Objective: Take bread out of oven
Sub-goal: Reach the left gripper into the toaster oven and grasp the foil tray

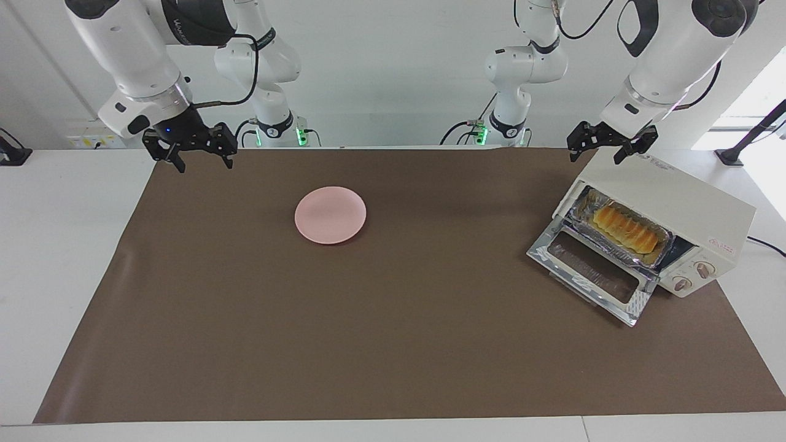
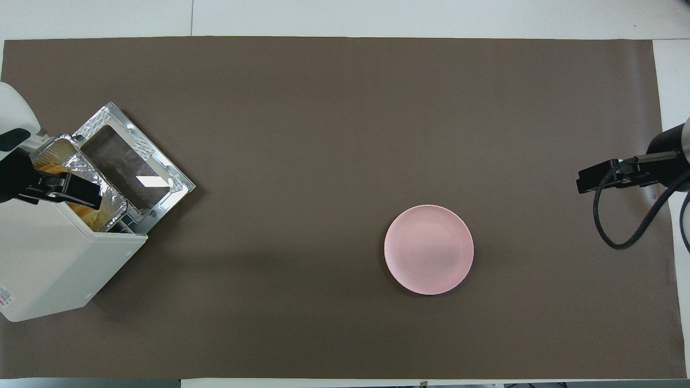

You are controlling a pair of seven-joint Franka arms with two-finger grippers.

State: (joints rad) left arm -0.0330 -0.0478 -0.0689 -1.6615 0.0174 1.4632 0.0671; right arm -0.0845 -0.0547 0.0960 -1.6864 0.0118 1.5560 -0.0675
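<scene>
Golden ridged bread [image 1: 626,228] in crinkled foil tray [image 1: 591,205], boxy oven [image 1: 669,212] | left jaws, right jaws: wide, empty

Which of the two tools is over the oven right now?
The left tool, open and empty, hangs over the oven where the bread sits in its foil tray. The right tool waits over the mat's edge at its own end.

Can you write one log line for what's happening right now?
bread: in oven, door down | plate: bare | left tool: open, over oven | right tool: open, waiting
</scene>
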